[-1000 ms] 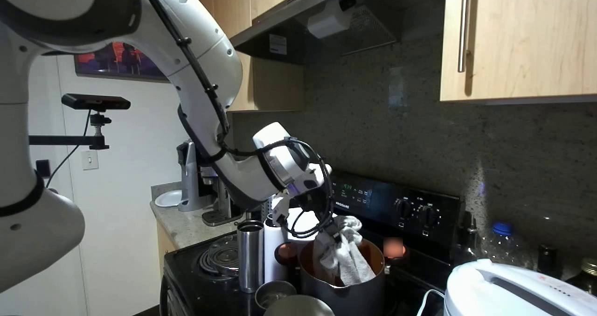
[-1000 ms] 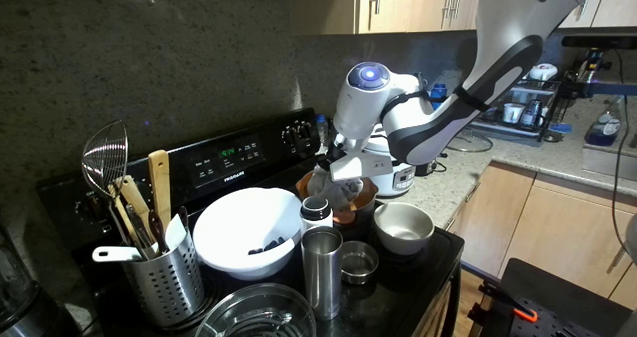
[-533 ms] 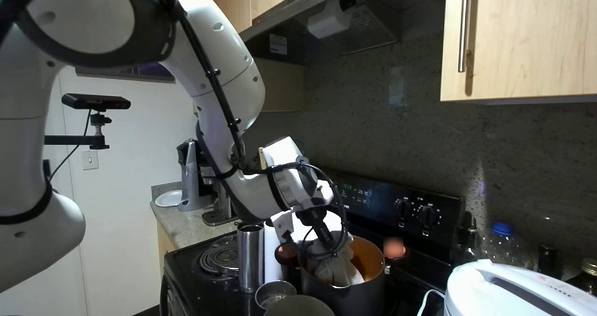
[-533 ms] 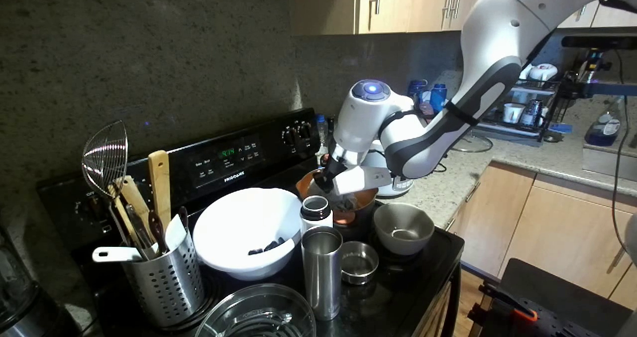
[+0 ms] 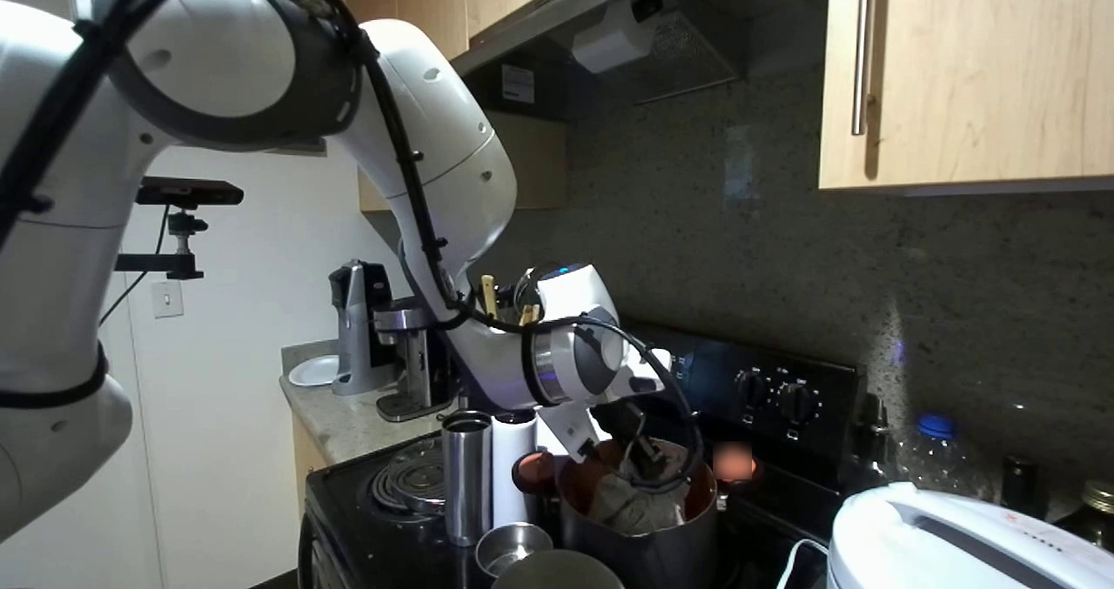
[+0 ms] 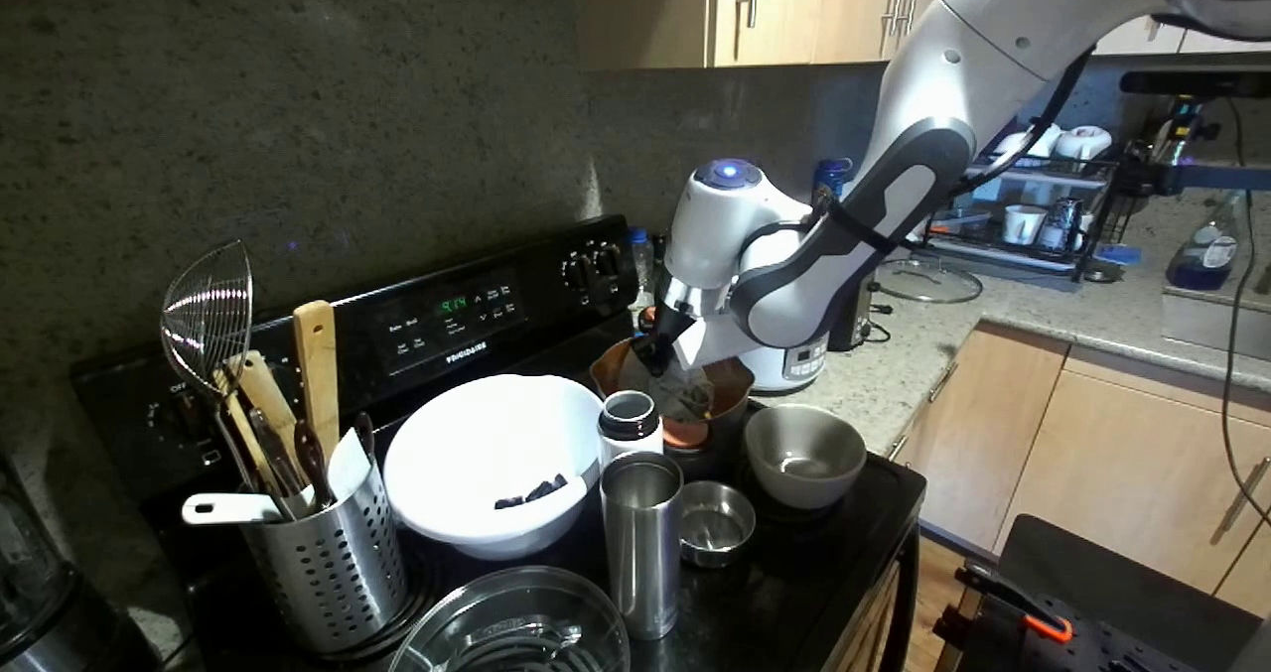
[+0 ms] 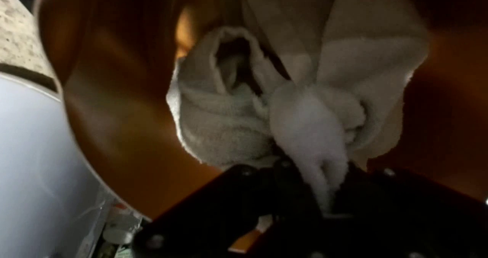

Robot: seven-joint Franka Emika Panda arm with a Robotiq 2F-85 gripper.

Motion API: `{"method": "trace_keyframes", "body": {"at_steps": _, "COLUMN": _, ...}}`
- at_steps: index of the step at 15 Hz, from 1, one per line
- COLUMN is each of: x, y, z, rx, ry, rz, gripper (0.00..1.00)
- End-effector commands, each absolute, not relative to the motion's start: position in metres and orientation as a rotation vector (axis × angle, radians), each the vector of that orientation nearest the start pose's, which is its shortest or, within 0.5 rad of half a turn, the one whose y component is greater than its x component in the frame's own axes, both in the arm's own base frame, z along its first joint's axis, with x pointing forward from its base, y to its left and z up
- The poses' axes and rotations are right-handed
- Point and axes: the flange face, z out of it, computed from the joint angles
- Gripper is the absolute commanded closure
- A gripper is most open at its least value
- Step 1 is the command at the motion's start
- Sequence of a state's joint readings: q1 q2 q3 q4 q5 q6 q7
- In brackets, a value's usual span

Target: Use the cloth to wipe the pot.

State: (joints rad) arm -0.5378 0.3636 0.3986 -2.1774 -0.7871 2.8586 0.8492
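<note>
A dark pot (image 5: 648, 554) with a copper-orange inside stands on the stove; its inner wall (image 6: 733, 389) also shows in an exterior view. A light grey cloth (image 5: 635, 506) is bunched inside the pot. The cloth also shows in an exterior view (image 6: 685, 394) and in the wrist view (image 7: 225, 130). My gripper (image 5: 644, 457) is tilted down at the pot's mouth, shut on a gathered part of the cloth. In the wrist view the dark fingers (image 7: 318, 168) pinch the cloth, and the pot's orange wall (image 7: 126, 128) surrounds it. The cloth's underside is hidden.
A white bottle (image 6: 630, 439), a steel tumbler (image 6: 642, 553), a white bowl (image 6: 477, 454) and a beige bowl (image 6: 805, 454) stand close to the pot. A white cooker (image 5: 966, 541) stands beside the stove. The range hood (image 5: 600, 41) hangs above.
My gripper has moved down into the pot's mouth with the cloth. The cloth now lies lower and more bunched inside. The pot has not visibly moved.
</note>
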Motion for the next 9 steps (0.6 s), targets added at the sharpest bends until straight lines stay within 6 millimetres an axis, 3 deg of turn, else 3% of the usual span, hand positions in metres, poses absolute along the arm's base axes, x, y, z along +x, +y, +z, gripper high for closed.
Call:
{"method": "trace_keyframes", "body": {"at_steps": 1, "x": 0.595, "y": -0.039, "z": 0.294, "rx": -3.113, "ry": 0.421, "rz": -0.806, "gripper": 0.93}}
{"method": "trace_keyframes", "body": {"at_steps": 5, "x": 0.602, "y": -0.021, "z": 0.299, "rx": -3.088, "ry": 0.325, "rz": -0.863, "gripper": 0.93}}
{"method": "trace_keyframes", "body": {"at_steps": 9, "x": 0.595, "y": -0.003, "z": 0.284, "rx": -3.043, "ry": 0.315, "rz": -0.697, "gripper": 0.93}}
